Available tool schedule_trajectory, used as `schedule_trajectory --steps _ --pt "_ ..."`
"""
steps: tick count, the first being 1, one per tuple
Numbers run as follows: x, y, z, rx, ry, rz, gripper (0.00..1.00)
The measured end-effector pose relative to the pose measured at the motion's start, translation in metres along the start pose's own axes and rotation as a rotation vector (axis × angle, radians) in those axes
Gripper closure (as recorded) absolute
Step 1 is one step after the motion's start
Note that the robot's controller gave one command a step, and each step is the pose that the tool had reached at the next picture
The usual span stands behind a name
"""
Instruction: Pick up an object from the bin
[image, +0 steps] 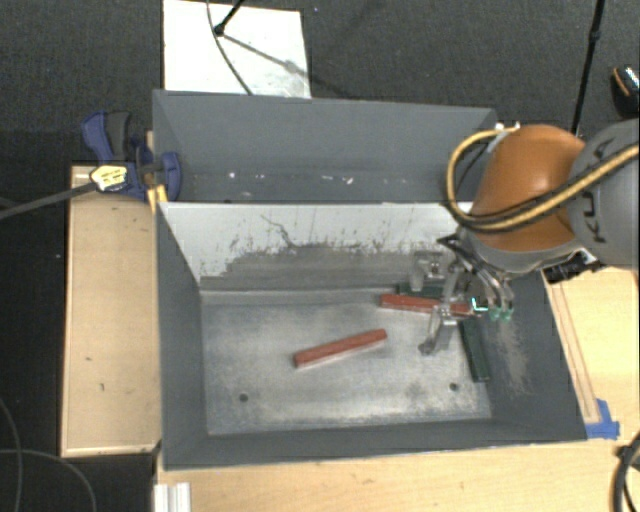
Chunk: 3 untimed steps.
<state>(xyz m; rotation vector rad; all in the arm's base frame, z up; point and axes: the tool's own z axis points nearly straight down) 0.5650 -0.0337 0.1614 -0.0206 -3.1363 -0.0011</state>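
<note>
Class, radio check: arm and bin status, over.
End effector low, right side of bin. Red stick right at it. Second red stick mid-floor, well apart.

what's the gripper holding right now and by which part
Cannot tell: the right end of the farther red-brown stick meets the gripper, but whether it is gripped cannot be seen. The nearer red-brown stick lies free.

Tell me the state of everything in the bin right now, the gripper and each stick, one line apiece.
Gripper: low at the back right.
Red stick: lies level at the back right, with its right end under the gripper; cannot tell whether it is held.
Reddish-brown stick: lies flat in the middle, slanted, apart from the gripper.
Dark stick: lies at the right side, just beside the gripper.
</note>
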Motion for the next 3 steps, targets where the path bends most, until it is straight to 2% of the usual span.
schedule_trajectory --steps 1,2,3 --pt "-0.016 0.057 0.094 -0.001 -0.003 -0.238 0.0" --pt "-0.018 0.055 0.09 0.0 -0.008 -0.235 1.0" --pt "-0.026 0.032 -0.104 0.004 -0.018 -0.358 1.0"
